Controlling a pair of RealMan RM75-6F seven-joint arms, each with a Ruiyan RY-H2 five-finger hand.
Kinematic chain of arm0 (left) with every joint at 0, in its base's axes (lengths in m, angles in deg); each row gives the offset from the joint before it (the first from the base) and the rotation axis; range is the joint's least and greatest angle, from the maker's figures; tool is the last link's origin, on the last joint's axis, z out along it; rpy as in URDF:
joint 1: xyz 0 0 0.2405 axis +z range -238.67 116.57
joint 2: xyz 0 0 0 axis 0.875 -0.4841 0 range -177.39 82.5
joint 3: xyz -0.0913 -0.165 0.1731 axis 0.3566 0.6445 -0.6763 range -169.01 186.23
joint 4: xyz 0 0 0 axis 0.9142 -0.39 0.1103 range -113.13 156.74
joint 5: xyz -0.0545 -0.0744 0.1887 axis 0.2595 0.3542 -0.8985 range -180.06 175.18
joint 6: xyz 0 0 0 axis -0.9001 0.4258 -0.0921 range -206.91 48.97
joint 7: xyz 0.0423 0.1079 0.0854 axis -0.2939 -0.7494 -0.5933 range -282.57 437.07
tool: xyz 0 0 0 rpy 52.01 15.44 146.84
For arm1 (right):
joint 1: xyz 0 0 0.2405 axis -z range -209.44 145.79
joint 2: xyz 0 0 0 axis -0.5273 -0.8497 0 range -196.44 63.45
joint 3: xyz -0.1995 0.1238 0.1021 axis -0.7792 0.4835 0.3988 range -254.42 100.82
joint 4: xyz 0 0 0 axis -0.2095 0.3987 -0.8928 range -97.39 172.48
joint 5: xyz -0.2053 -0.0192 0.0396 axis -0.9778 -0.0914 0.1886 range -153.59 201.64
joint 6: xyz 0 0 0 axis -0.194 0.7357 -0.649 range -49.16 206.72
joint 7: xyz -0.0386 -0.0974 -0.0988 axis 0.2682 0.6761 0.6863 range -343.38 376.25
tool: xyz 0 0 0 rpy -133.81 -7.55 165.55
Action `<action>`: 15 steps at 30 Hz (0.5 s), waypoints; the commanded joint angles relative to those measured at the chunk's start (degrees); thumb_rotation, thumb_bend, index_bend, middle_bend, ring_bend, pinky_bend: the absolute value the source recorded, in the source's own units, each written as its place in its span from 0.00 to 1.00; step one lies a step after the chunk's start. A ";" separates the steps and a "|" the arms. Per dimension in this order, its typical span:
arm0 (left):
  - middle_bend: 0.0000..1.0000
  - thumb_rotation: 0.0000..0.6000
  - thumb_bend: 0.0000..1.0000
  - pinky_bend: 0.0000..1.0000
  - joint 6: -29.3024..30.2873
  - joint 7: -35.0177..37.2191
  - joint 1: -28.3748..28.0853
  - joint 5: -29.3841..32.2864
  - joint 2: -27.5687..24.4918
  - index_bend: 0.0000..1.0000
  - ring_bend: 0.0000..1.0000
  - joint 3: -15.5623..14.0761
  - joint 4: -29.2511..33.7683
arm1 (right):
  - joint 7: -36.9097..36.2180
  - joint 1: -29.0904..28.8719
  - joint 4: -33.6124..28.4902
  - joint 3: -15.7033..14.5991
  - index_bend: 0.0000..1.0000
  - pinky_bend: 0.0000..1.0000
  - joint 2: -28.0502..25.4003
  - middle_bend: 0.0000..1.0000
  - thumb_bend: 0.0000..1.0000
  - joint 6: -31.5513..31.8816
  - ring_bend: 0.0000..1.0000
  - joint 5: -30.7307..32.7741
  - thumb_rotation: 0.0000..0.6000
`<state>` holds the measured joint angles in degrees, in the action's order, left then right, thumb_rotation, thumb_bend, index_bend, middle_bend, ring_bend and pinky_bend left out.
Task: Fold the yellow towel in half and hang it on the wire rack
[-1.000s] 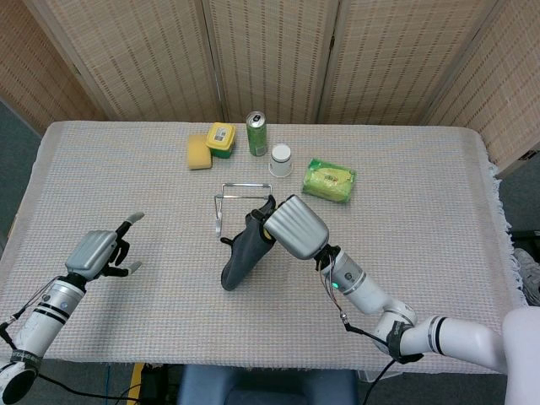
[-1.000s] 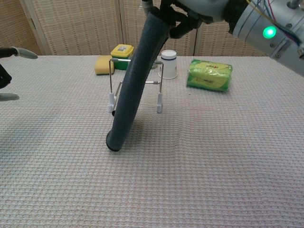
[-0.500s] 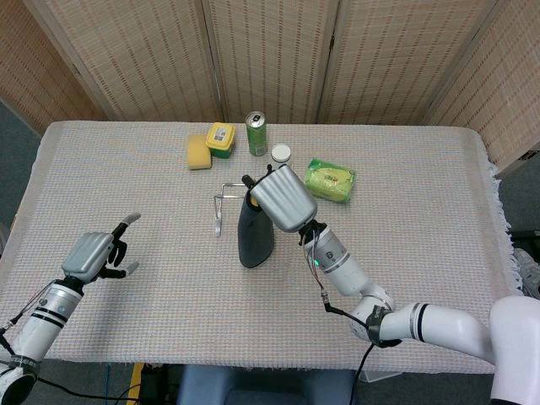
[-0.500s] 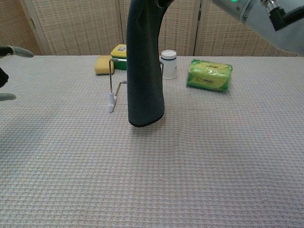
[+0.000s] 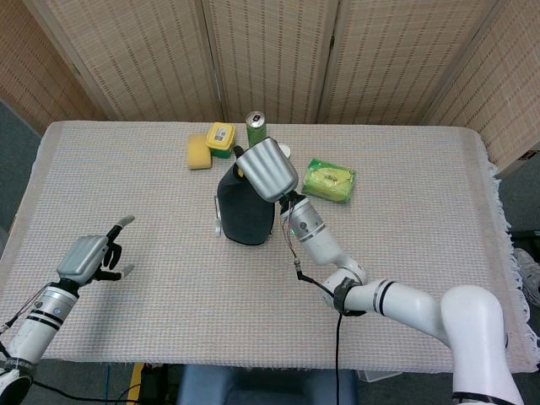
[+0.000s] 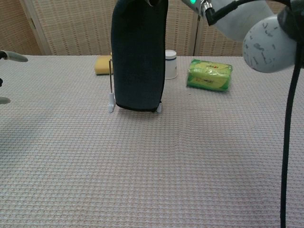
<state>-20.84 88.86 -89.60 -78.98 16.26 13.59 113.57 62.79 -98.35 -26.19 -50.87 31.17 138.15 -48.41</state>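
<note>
Right hand point(image 5: 267, 168): upper centre, gripping dark towel point(image 6: 138, 57) over wire rack point(image 6: 111, 90).
Left hand point(image 5: 87, 255): lower left, fingers apart, holding nothing.

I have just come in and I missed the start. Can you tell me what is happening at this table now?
The robot's right hand holds a folded dark grey towel from its top, right at the wire rack. The towel hangs down in front of the rack, its lower edge near the table. Whether it already rests on the rack's bar cannot be seen. The left hand is open, near the table's front left, holding nothing.
</note>
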 commanded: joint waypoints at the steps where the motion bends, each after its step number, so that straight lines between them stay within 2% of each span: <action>1: 0.81 1.00 0.33 0.86 -0.09 0.14 0.11 0.15 0.04 0.06 0.73 -0.02 -0.19 | -2.25 -3.71 6.88 0.23 0.77 1.00 3.06 0.91 0.63 -2.37 1.00 0.80 1.00; 15: 0.81 1.00 0.33 0.86 -0.92 0.90 0.64 0.92 0.30 0.06 0.73 -0.14 -1.48 | -15.96 -11.43 31.67 -1.50 0.77 1.00 12.89 0.91 0.59 -8.13 1.00 0.74 1.00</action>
<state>-21.75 89.75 -88.96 -78.06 16.55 13.45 112.10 49.39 -108.09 2.29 -51.86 41.97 131.49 -47.65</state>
